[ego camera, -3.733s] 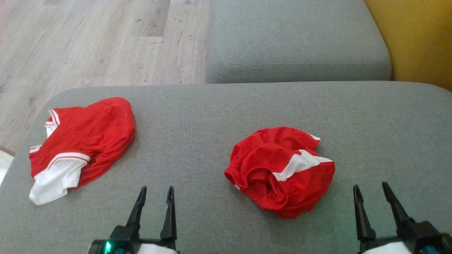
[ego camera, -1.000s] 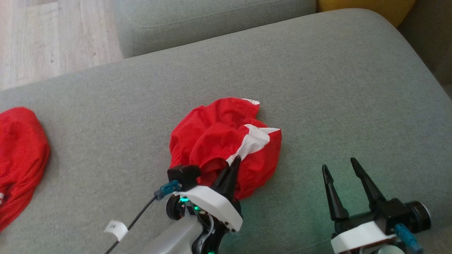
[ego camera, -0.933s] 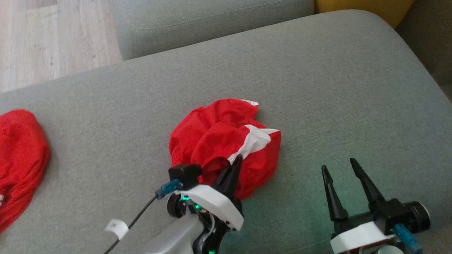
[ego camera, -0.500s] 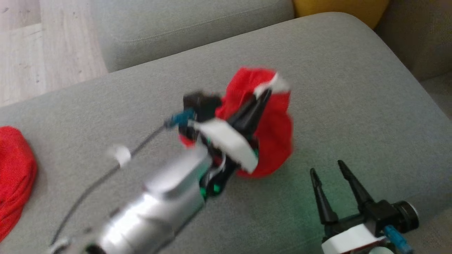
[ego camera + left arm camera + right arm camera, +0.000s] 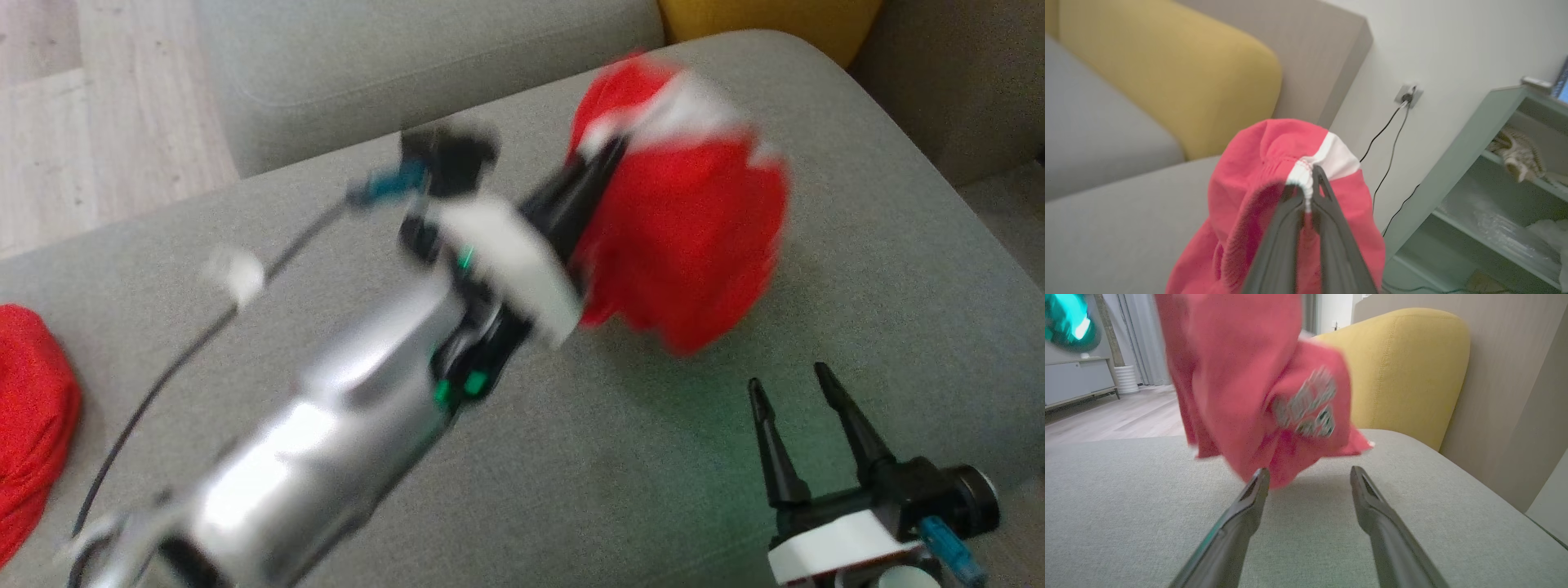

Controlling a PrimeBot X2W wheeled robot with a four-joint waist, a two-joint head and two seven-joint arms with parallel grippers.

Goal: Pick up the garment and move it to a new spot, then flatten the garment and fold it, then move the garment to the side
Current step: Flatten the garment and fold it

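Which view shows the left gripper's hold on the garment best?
Left wrist view: the left gripper pinches the garment at its white band, sharp and close. Head view blurs it; right wrist view shows the garment hanging.

Garment above sofa; 2nd garment far L

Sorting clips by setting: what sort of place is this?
Probably a home living room: a grey sofa with a yellow cushion, a wood floor, and a shelf unit beside a wall socket.
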